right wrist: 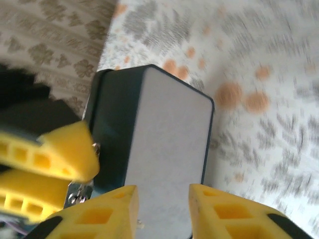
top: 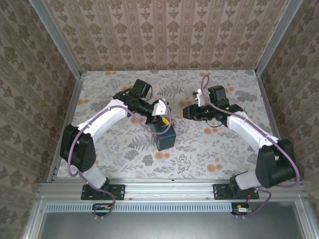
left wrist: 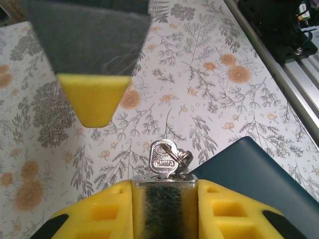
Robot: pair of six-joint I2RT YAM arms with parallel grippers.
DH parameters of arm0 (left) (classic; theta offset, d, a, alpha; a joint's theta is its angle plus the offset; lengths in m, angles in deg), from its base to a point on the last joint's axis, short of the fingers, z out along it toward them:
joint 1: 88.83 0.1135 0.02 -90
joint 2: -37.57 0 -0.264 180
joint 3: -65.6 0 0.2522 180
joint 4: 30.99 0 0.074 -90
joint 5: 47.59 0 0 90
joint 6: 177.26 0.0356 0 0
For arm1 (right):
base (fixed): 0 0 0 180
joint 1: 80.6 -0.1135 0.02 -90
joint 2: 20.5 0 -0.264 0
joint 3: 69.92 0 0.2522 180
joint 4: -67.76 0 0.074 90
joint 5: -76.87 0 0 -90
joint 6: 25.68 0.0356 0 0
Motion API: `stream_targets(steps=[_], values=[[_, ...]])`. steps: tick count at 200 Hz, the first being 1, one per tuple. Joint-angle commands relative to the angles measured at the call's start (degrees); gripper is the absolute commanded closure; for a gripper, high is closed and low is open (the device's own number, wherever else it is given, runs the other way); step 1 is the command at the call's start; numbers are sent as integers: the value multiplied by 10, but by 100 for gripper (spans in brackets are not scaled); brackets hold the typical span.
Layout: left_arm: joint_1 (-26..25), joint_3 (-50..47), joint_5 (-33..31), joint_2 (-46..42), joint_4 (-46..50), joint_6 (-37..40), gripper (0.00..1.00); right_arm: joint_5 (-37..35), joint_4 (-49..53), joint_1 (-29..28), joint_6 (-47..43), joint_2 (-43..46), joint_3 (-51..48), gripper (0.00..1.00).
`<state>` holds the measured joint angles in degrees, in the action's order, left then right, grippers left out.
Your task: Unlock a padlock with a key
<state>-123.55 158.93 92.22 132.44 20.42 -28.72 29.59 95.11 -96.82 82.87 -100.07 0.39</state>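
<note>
Left gripper [left wrist: 162, 189] clamps the padlock [left wrist: 162, 209] beside the blue box [left wrist: 254, 172], with the key [left wrist: 162, 158] seated in it. Right gripper [right wrist: 163, 199] stands parted, empty. The key appears thin, rigid and slick (pinch its flat head).

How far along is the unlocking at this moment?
Done: the key sits in the padlock. In hand: the left gripper clamps the padlock; the right gripper is open, off the key. Left: the pictures do not show whether the padlock has sprung, so turning the key may well remain.
</note>
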Motion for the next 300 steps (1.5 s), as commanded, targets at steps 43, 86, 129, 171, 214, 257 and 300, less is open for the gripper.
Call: stream_targets(steps=[43,86,129,171,214,257,300], values=[[9,44,60,13,41,30,100,41,-230,-6,-444,92,-144,61],[12,62,74,27,71,43,100,19,-255,-20,-541,109,-163,65],[12,62,85,25,67,44,100,-38,-273,-48,-585,110,-157,67],[12,69,82,26,73,42,100,-41,-267,-73,-604,107,-151,66],[12,67,79,25,75,43,100,-30,-243,-81,-612,119,-149,66],[12,68,82,25,74,43,100,-39,-235,-90,-620,116,-142,66],[11,68,83,27,73,42,100,-51,-237,-100,-625,99,-131,67]])
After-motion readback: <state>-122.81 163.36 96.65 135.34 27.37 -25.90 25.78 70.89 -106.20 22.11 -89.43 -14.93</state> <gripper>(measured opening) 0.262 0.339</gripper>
